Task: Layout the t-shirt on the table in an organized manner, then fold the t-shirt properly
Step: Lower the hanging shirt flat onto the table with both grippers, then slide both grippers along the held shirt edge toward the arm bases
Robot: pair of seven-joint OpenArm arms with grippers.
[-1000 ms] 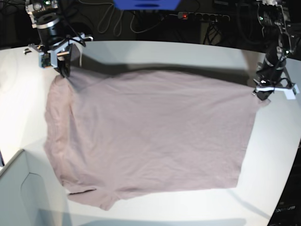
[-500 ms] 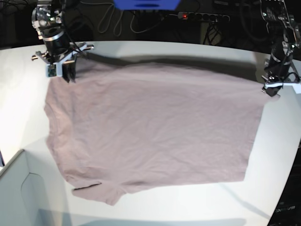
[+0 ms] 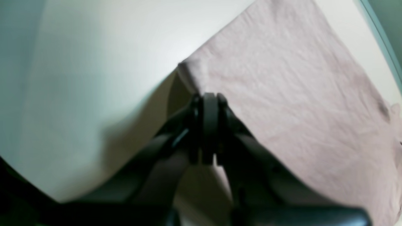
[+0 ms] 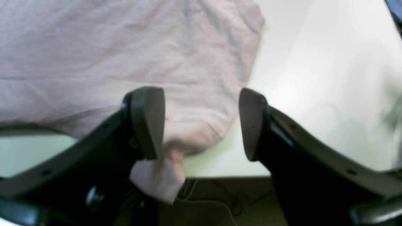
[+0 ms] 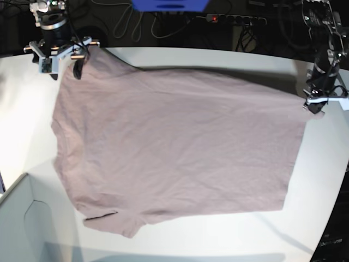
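Observation:
The mauve t-shirt (image 5: 174,147) lies spread flat on the white table (image 5: 218,57), with a sleeve at the near left. My right gripper (image 5: 64,70) hangs at the far left corner, open; in the right wrist view its fingers (image 4: 147,119) straddle the shirt's edge (image 4: 125,47), and a flap of cloth hangs over the table edge beside the left finger. My left gripper (image 5: 315,109) is at the far right corner. In the left wrist view it (image 3: 209,100) is shut on the shirt's corner (image 3: 282,78).
A pale grey box corner (image 5: 22,218) stands at the near left. Cables and a power strip (image 5: 234,19) lie behind the table's far edge. The table's curved edge (image 5: 332,191) runs close to the shirt's right side.
My right gripper has opened, let go of the shirt's far left corner and drawn back toward the table's far edge. The shirt has shifted farther back. My left gripper has hardly moved.

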